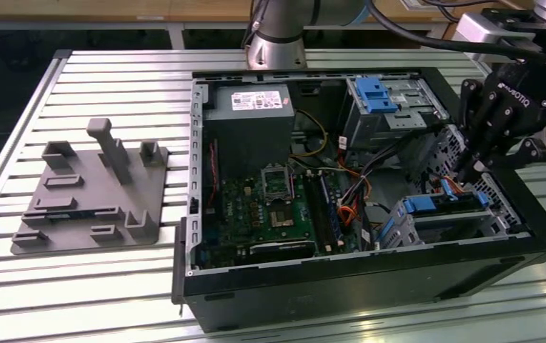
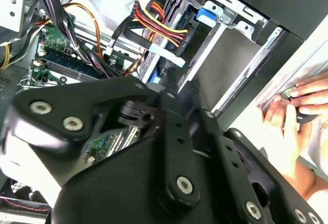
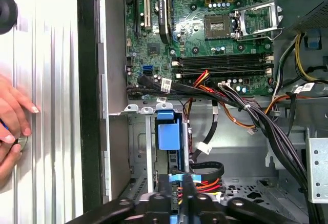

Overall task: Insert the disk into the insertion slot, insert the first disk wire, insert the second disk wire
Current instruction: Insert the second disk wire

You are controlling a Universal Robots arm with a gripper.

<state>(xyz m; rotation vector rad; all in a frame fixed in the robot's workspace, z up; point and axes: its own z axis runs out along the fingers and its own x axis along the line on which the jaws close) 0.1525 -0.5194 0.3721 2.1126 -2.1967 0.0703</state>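
Observation:
The disk (image 1: 447, 215), grey with a blue carrier rail, lies inside the insertion slot (image 1: 399, 230), a grey metal cage in the case's front corner on the exterior view's right. In the second wrist view its grey face (image 2: 225, 65) shows in the cage, and the carrier's blue end (image 3: 168, 131) shows in the first wrist view. My gripper (image 1: 462, 176) reaches down into the case just above the disk's end. Its fingers (image 3: 188, 196) stand close together, closing on a light blue flat disk wire (image 3: 177, 176). A red, orange and yellow wire bundle (image 3: 206, 185) lies right beside them.
A person's hand (image 2: 300, 106) rests on the slatted table beside the case wall (image 3: 88, 106). Black cable bundles (image 3: 256, 116) cross over the motherboard (image 1: 273, 207). The power supply (image 1: 246, 121) and a taller bay with a blue latch (image 1: 378, 96) stand at the back. A grey fixture plate (image 1: 92, 193) lies outside the case.

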